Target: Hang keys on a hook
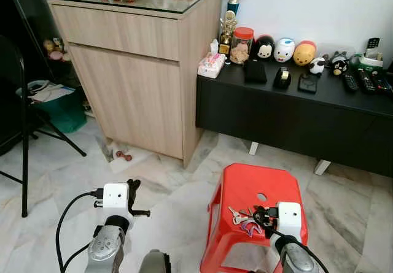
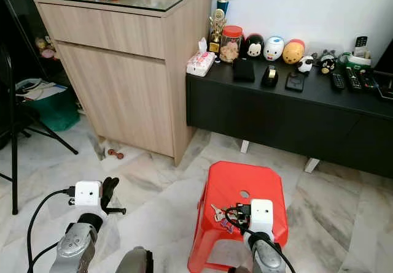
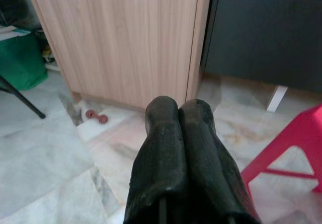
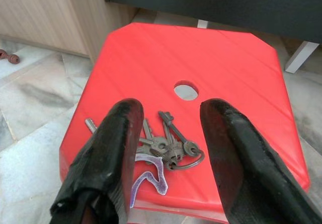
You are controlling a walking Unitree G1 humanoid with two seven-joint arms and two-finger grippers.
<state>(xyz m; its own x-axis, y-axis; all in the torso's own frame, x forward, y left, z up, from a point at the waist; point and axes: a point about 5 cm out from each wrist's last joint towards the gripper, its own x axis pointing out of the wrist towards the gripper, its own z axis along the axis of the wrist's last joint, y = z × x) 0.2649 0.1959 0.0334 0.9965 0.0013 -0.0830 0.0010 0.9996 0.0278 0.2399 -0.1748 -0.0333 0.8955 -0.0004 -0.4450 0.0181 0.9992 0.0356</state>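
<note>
Now my right gripper (image 4: pixel 168 128) hovers spread over the keys (image 4: pixel 163 146), blades fanned toward the red stool (image 4: pixel 216 53) hole; left gripper (image 3: pixel 181 133) clenched.

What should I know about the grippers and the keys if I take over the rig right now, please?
Right gripper: open, fingers on either side of the keys, not closed on them yet.
Left gripper: shut, holding nothing, out over the floor near the wooden cabinet.
Keys: a bunch on a ring with a purple tag, lying on the red stool near its front edge.
Done: right gripper lined up over the keys.
Left: grasp and lift the keys, find a hook and hang them. I cannot make out a hook from here.
</note>
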